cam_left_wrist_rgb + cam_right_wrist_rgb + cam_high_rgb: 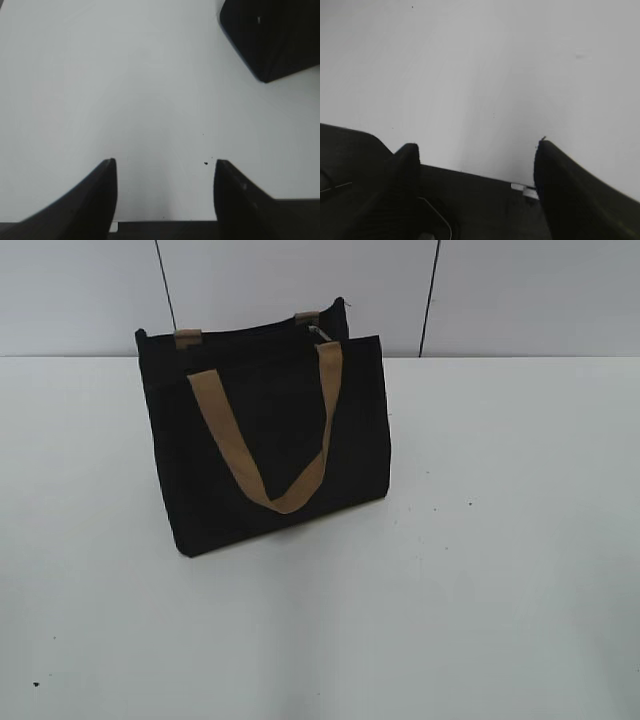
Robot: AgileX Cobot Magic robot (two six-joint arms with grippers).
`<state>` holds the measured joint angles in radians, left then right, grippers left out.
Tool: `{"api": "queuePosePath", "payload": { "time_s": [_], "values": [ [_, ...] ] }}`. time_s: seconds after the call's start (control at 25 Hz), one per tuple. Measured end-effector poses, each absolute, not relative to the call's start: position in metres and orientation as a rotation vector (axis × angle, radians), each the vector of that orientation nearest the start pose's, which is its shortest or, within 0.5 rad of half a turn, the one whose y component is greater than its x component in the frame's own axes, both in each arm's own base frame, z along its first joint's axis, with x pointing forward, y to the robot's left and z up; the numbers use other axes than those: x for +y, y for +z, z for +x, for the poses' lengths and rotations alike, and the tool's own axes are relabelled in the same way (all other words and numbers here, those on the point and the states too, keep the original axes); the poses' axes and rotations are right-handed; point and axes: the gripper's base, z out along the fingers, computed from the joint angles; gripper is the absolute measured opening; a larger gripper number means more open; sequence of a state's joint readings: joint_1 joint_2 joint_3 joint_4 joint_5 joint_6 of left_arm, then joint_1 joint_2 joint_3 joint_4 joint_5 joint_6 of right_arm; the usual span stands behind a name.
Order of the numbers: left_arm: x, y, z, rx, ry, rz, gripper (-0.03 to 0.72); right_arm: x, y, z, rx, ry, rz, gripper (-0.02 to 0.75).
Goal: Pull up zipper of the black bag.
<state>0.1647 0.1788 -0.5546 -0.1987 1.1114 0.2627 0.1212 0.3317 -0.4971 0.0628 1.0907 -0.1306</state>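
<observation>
The black bag (270, 435) stands upright on the white table, left of centre in the exterior view. A tan loop handle (270, 445) hangs down its front; a second shows as two tan tabs at the top rim. The zipper runs along the top rim, with a small silvery pull tab (321, 334) near the right end. A corner of the bag shows at the top right of the left wrist view (272, 37). My left gripper (165, 167) is open and empty over bare table. My right gripper (476, 150) is open and empty. Neither arm shows in the exterior view.
The white table (480, 570) spreads all round the bag. A grey panelled wall (520, 290) with dark seams stands behind it. A small dark speck (205, 162) lies on the table near my left gripper.
</observation>
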Motion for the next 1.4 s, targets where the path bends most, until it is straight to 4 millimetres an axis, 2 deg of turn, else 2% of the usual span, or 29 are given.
{"api": "queuePosePath", "payload": {
  "time_s": [0.24, 0.4, 0.8, 0.96, 1.12, 1.4],
  "values": [
    [-0.018, 0.286, -0.005, 2.038, 0.018, 0.114, 0.468, 0.006, 0.271, 0.011, 2.182, 0.063, -0.294, 0.543],
    [-0.019, 0.286, -0.009, 2.009, 0.019, 0.116, 0.468, 0.004, 0.270, -0.005, 2.074, 0.060, -0.284, 0.543],
    [-0.019, 0.287, -0.012, 1.992, -0.064, 0.225, 0.468, 0.005, 0.270, -0.007, 2.074, 0.078, -0.258, 0.543],
    [-0.019, 0.287, -0.012, 1.987, -0.077, 0.241, 0.468, 0.005, 0.270, -0.006, 2.080, 0.045, -0.199, 0.542],
    [-0.018, 0.287, -0.012, 1.991, -0.065, 0.207, 0.468, 0.005, 0.270, -0.006, 2.085, 0.005, -0.131, 0.542],
    [-0.016, 0.286, -0.011, 2.003, -0.038, 0.110, 0.468, 0.005, 0.270, -0.006, 2.085, 0.004, -0.128, 0.542]
  ]
}}
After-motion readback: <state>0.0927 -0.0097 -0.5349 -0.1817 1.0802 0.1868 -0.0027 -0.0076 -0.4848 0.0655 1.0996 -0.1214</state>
